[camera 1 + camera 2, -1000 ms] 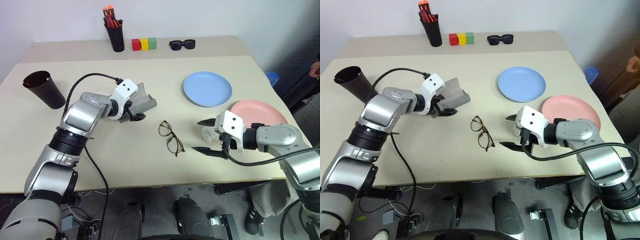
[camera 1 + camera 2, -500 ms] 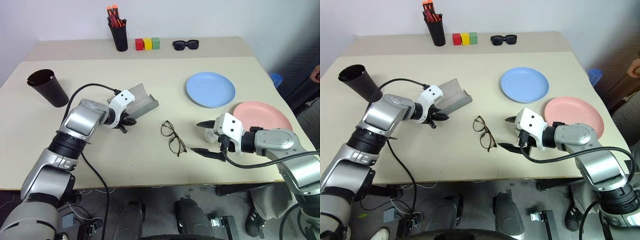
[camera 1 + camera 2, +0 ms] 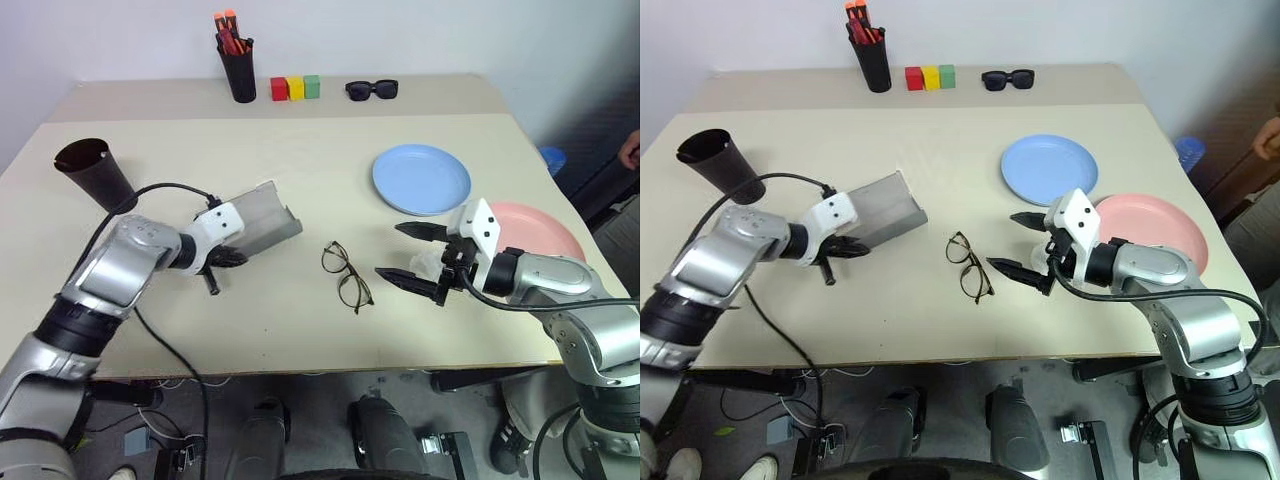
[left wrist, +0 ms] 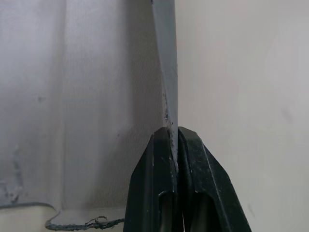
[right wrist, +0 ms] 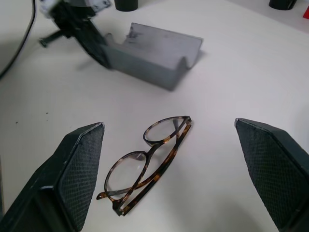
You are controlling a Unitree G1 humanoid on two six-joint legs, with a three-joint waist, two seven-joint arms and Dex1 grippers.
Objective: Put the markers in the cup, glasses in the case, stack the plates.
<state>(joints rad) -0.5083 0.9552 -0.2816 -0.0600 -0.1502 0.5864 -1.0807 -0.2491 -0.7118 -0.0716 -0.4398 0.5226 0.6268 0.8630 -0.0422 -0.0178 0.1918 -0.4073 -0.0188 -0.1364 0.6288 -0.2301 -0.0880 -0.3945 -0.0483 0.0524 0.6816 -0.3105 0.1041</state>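
Left eye view first, sweeping from nine o'clock across: the black cup (image 3: 95, 176) stands at ten o'clock on the beige table (image 3: 300, 330), and the left gripper (image 3: 222, 260) has its fingers pressed together, pinching the thin rim of the grey case (image 3: 258, 218), which lies open just left of centre. At centre, the glasses (image 3: 345, 276) rest folded on the bare tabletop, apart from the case. At three o'clock the right gripper (image 3: 412, 252) hangs with fingers spread wide, aimed at them. Those frames look light, thin and fragile; I'd take them at the bridge or both rims, gently. Beyond, the blue plate (image 3: 421, 179) sits at two o'clock, the pink plate (image 3: 545, 229) beside it. The tabletop looks smooth; a pale wall stands behind at twelve.
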